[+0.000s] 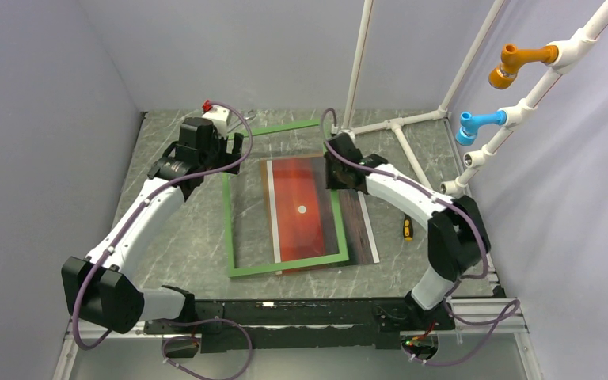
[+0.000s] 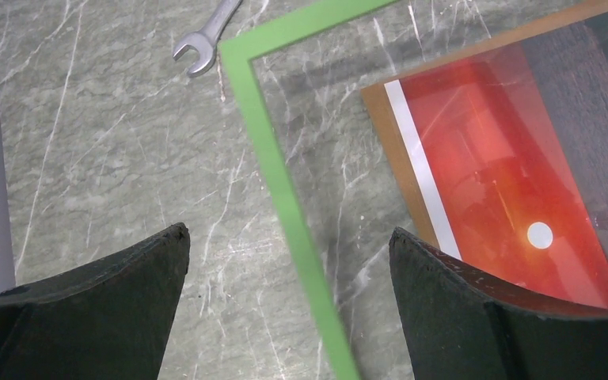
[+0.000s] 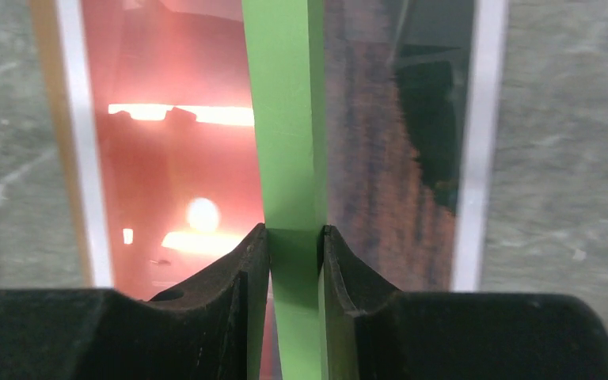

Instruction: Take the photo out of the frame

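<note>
1. One green frame (image 1: 285,265): its near rail lies close to the arm bases on the marble-patterned table (image 1: 182,229).
2. One photo (image 1: 293,229), red-orange with a white sun dot, sits flat under the frame. It is shifted right, so its dark band pokes out past the right rail.
3. One yellow-and-black screwdriver (image 1: 406,228) lies near the photo's right edge.
4. The right gripper (image 3: 293,233) is clamped on the frame's right rail. It hides that far corner from above.
5. The left gripper (image 2: 285,237) is spread wide, holding nothing, over the left rail.
6. One wrench (image 2: 206,39) lies beyond the frame's far-left corner, its handle cut off.
7. Two pipe fittings: an orange fitting (image 1: 514,63) and a blue fitting (image 1: 475,124).
</note>
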